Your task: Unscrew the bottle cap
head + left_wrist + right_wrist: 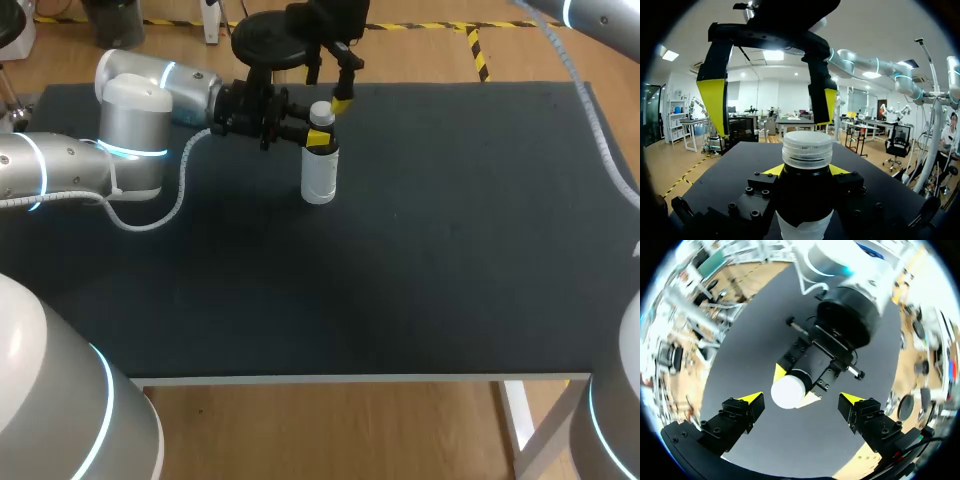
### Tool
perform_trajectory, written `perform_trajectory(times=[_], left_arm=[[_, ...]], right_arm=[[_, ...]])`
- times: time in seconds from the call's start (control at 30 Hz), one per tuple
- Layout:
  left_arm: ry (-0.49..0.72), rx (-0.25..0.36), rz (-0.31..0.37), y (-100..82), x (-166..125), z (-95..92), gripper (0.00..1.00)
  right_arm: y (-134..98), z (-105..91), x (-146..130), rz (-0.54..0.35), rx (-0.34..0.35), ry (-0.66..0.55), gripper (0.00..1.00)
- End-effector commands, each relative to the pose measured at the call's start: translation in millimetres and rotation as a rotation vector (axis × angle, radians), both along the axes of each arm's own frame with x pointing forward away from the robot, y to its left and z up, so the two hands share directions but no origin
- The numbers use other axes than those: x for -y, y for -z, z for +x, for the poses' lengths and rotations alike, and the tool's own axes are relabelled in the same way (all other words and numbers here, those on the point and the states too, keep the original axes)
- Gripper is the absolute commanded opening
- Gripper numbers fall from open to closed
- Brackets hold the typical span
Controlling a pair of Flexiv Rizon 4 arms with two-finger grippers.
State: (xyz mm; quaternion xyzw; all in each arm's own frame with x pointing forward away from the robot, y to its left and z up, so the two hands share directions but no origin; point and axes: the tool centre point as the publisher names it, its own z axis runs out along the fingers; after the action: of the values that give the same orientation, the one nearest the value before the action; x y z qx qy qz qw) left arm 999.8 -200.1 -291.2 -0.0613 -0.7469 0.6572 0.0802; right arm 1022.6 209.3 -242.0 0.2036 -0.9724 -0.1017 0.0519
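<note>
- Bottle: white, upright on the dark table, toward the far edge and left of the table's middle.
- Cap: white, ribbed around the rim, sitting on the bottle's neck. In the left wrist view the neck below it looks dark.
- Left gripper: clenched on the bottle just under the cap. One yellow tip presses on each side of the neck, seen in both the left wrist and right wrist views. The fingers lie level and come in from the bottle's left.
- Left arm: stretches away from the bottle to the left, with a pale cable looping down beside it onto the table.
- Right gripper: released and spread wide, directly over the bottle and pointing down at the cap.
- In the right wrist view the cap lies ahead of and between the right fingers, with a clear gap on each side and no contact.
- In the left wrist view those yellow tips end close to the cap's top; I cannot tell whether they are level with it.
</note>
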Motion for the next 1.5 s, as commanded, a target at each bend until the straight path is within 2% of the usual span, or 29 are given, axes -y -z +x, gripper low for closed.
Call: perform_trajectory(times=[0.03,0.5,0.9,0.93,0.97,1.07,1.1,1.13,1.33,1.5], left_arm=[[0.006,-0.002,0.0,1.5,0.1,1.5,0.0],[0.006,-0.002,0.0,1.5,0.1,1.5,0.0],[0.006,-0.002,0.0,1.5,0.1,1.5,0.0],[0.006,-0.002,0.0,1.5,0.1,1.5,0.0],[0.006,-0.002,0.0,1.5,0.1,1.5,0.0],[0.006,-0.002,0.0,1.5,0.1,1.5,0.0],[0.006,-0.002,0.0,1.5,0.1,1.5,0.0],[0.006,-0.002,0.0,1.5,0.1,1.5,0.0],[0.006,-0.002,0.0,1.5,0.1,1.5,0.0],[0.006,-0.002,0.0,1.5,0.1,1.5,0.0]], right_arm=[[4.4,-10.2,2.7,0.016,0.001,0.235,1.0],[12.1,-13.5,2.7,0.012,-0.027,0.253,1.0],[10.8,-12.6,2.4,0.005,-0.01,0.246,1.0],[10.7,-12.6,2.4,0.004,-0.008,0.245,0.78],[10.7,-12.6,2.4,0.002,-0.005,0.243,0.47],[10.7,-12.7,2.5,-0.004,-0.003,0.242,0.22],[11.0,-12.9,2.5,-0.005,-0.003,0.241,0.09],[11.1,-12.9,2.6,-0.006,-0.003,0.24,0.02],[11.5,-12.1,3.9,-0.01,-0.003,0.218,0.0],[12.2,-11.2,5.0,-0.016,0.0,0.151,0.0]])
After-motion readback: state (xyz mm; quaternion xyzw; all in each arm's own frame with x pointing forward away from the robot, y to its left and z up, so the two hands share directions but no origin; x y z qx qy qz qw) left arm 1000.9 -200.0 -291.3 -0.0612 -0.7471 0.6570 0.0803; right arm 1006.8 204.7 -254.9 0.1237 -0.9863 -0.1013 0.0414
